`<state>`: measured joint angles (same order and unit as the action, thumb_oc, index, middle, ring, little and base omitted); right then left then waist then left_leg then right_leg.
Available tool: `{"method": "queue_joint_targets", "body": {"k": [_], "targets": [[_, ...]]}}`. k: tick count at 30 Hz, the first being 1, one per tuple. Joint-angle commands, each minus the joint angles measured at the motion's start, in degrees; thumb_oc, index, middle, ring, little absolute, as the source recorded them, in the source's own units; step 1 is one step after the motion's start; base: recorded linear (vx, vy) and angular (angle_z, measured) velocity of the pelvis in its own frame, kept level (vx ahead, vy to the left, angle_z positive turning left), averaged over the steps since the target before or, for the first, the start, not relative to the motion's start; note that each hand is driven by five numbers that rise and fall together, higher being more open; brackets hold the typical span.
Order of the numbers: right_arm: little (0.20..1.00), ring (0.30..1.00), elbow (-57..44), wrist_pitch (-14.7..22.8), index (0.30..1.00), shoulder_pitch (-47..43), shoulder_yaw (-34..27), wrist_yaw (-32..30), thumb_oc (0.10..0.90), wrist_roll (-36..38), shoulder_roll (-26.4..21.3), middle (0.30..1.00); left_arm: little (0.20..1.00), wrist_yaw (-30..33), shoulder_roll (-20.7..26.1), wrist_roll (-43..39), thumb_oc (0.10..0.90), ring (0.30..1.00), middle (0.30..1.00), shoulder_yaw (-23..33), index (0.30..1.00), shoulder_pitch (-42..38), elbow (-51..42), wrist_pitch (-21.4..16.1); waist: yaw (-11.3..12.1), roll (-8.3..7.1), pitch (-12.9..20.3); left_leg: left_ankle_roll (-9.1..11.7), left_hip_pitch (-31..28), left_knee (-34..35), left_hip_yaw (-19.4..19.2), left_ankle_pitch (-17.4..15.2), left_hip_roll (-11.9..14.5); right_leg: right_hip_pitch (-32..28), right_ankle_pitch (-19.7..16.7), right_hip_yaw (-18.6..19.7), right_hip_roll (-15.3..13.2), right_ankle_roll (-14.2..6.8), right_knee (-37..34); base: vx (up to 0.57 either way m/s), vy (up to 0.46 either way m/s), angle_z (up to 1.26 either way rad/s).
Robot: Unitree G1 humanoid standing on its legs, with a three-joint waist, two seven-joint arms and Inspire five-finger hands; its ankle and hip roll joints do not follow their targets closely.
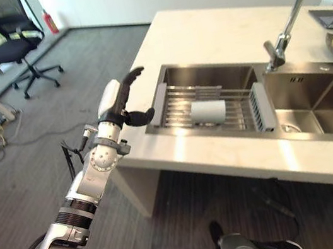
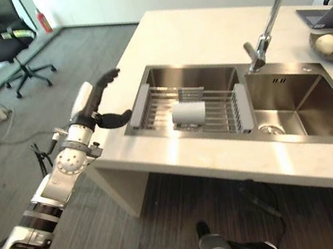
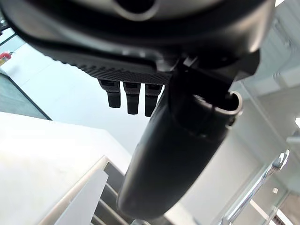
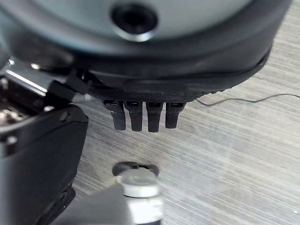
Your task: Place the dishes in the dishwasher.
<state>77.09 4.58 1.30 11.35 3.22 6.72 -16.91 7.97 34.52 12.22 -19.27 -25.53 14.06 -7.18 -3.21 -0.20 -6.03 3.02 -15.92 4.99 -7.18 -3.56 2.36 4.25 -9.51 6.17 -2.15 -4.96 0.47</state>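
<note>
Cup [image 1: 208,112], white and smooth, lying on its side on ribbed steel rack [image 1: 176,105] across left sink [image 1: 229,76] basin. Left hand [image 1: 123,100] raised beside tabletop [image 1: 216,36] corner, fingers relaxed, grasping nothing. Right hand [image 4: 140,112] over floor, released. Risk: rounded glazed wall rolling along bars, slipping from a shallow pinch.

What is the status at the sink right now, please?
Left hand open, raised beside the rack, holding nothing. Right hand open, over floor. Cup lying on the rack in the sink. Nothing between hand and cup.
</note>
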Motion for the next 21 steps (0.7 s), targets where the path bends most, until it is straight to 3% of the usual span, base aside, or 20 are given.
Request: {"method": "queue_joint_targets", "body": {"k": [1, 11, 15, 21], "targets": [[0.9, 0.9, -3.8, 1.7, 0.9, -1.1, 2.3, 1.0, 0.8, 0.3, -2.4, 0.9, 0.9, 1.0, 0.4, 4.2, 0.8, 0.9, 0.9, 0.3, 0.9, -9.2, -4.4, -4.3, -1.5, -0.99, 3.4, 1.1, 4.8, 0.0, -0.1, 1.8, -0.7, -5.7, 4.8, -0.2, -2.6, -5.1, -2.6, 0.1, -0.07, -0.06], [0.9, 0.9, -2.5, 1.2, 0.9, -0.8, 1.9, 1.3, 0.8, 1.4, -2.9, 0.9, 0.9, -1.9, 0.9, 7.0, 0.8, 0.9, 0.9, -6.4, 0.9, -16.0, -1.8, -3.7, -2.8, 0.15, 3.2, 1.8, 4.4, 0.0, 0.7, 2.0, 0.0, -7.4, 6.0, -1.7, -1.5, -3.6, -2.8, 0.04, -0.038, 0.09], [0.9, 0.9, -2.1, 1.0, 0.9, -0.7, 3.0, 1.8, 0.8, 0.1, -2.9, 0.9, 0.9, -5.6, 1.2, 10.9, 0.8, 0.9, 0.9, -13.0, 0.9, -20.2, -0.4, -3.5, -3.5, 0.71, 2.7, 2.1, 4.4, -0.3, 0.3, 2.1, 0.2, -7.3, 6.3, -1.7, -1.3, -3.4, -2.5, 0.01, -0.014, -0.04], [0.9, 0.9, -1.6, 0.8, 0.9, -0.3, 2.2, 1.6, 0.8, 0.5, -3.0, 0.9, 0.9, -6.3, -0.6, 11.5, 0.8, 0.9, 0.9, -14.8, 0.9, -20.7, 1.6, -3.2, -4.2, 1.29, 2.5, 2.2, 4.3, -0.2, -0.1, 2.0, 0.2, -7.1, 6.5, -1.3, -1.2, -3.3, -2.4, 0.0, -0.007, -0.1]]}}
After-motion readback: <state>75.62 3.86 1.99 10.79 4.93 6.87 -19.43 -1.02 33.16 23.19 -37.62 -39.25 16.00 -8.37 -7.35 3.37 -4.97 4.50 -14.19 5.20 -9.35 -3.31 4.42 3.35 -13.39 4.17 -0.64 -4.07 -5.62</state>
